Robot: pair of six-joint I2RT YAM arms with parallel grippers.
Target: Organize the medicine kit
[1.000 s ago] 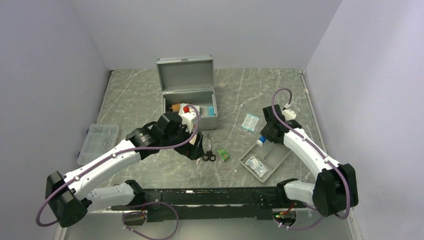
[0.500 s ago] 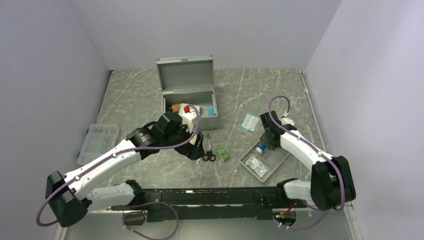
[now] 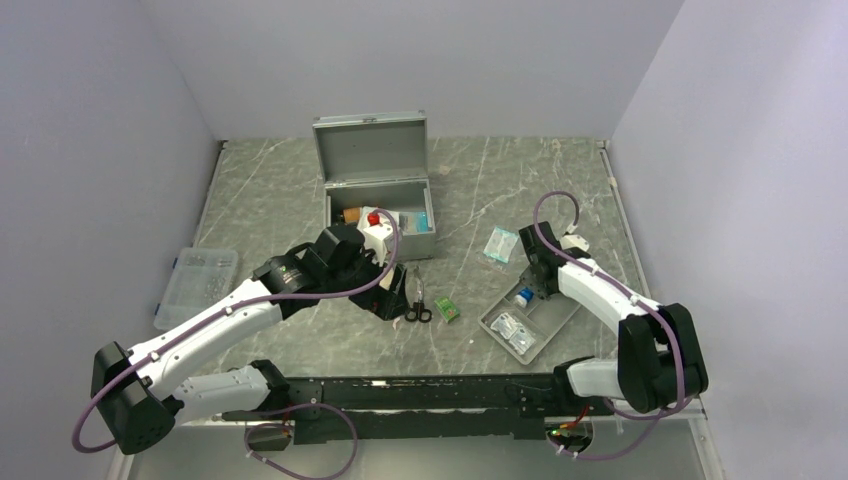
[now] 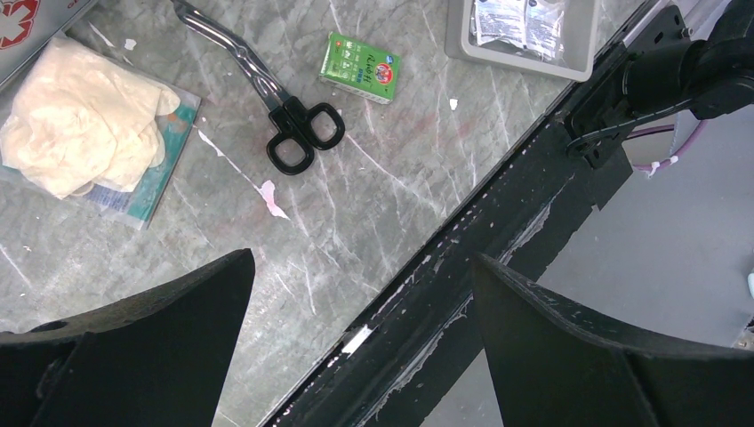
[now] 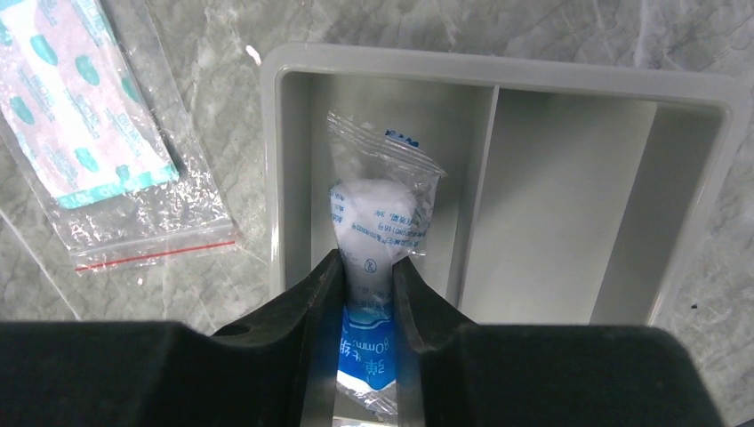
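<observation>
The medicine kit (image 3: pixel 380 200) stands open at the back centre, lid up, with items inside. My right gripper (image 5: pixel 367 258) is opening around a blue-and-white plastic packet (image 5: pixel 378 209). The packet's free end lies in the left compartment of the grey divided tray (image 5: pixel 569 178). From above, that gripper (image 3: pixel 527 290) sits at the tray's far corner. My left gripper (image 4: pixel 363 258) hangs wide open and holds nothing, in front of the kit, above the table. Black-handled scissors (image 4: pixel 276 107) and a small green box (image 4: pixel 360 67) lie just beyond it.
A bagged pair of pale gloves (image 4: pixel 80 116) lies by the kit's front. A clear zip bag of plasters (image 5: pixel 84 116) rests left of the tray. Foil sachets (image 3: pixel 513 328) fill the tray's near compartment. A clear plastic box (image 3: pixel 196 285) sits far left. The black base rail (image 4: pixel 498 231) runs along the near edge.
My right arm has swung toward the tray and brought the packet down into its left compartment. The left arm has not moved.
</observation>
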